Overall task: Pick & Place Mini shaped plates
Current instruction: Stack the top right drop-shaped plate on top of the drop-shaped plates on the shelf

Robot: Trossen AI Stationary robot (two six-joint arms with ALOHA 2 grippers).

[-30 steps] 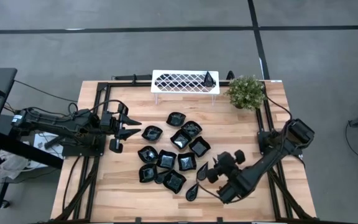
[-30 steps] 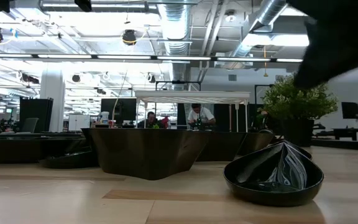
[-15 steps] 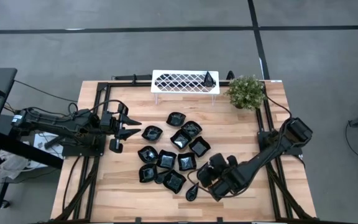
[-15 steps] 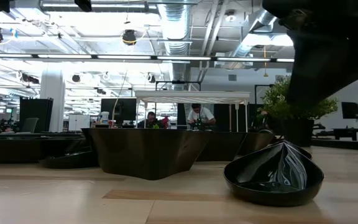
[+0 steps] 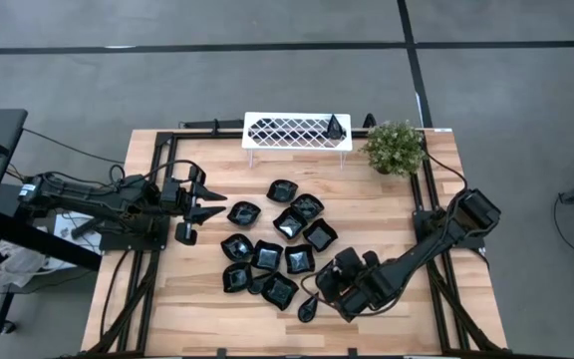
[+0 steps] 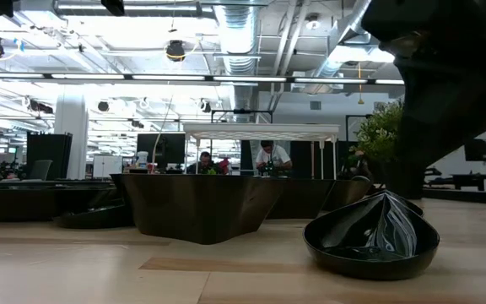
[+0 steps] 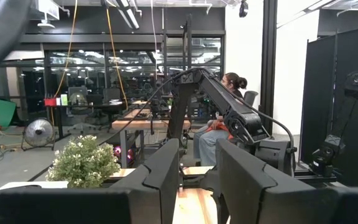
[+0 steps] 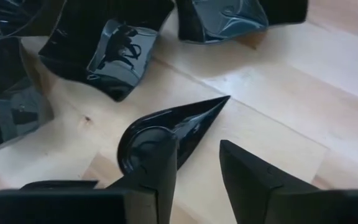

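- Right gripper hovers over the teardrop plate at the counter's front, jaws parted, empty.
- Straddle its rim squarely before closing; glossy rim may slip.
- Left gripper waits left, jaws apart.

No legible text, label, brand, number or sign appears in any view.
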